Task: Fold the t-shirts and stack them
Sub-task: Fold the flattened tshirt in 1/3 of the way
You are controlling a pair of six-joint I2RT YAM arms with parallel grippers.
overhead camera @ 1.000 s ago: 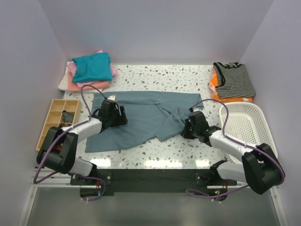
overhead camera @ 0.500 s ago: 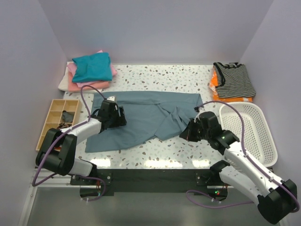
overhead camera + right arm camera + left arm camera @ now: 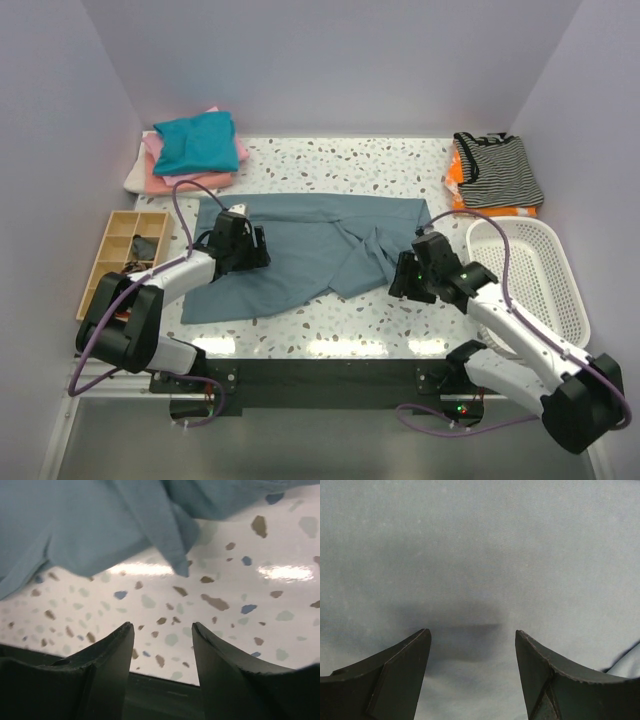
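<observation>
The slate-blue t-shirt (image 3: 310, 250) lies spread across the middle of the table, its right part bunched into folds. My left gripper (image 3: 258, 245) hovers open over the shirt's left part; in the left wrist view only blue cloth (image 3: 480, 555) shows between and beyond the left gripper (image 3: 472, 635). My right gripper (image 3: 402, 283) is open beside the shirt's right edge, holding nothing. In the right wrist view, bare speckled table (image 3: 225, 605) lies between the fingers of the right gripper (image 3: 162, 627), with the shirt's edge (image 3: 100, 525) just ahead. A folded teal t-shirt (image 3: 195, 140) tops pink (image 3: 190, 182) and white (image 3: 135, 175) ones at the back left.
A white plastic basket (image 3: 525, 270) stands at the right, close to my right arm. Striped and orange clothes (image 3: 497, 172) lie at the back right. A wooden compartment tray (image 3: 120, 255) sits at the left edge. Purple walls enclose the table.
My right gripper has gone from shut to open, and its arm has swung and resettled beside the shirt's right edge. The left arm and the shirt have not moved.
</observation>
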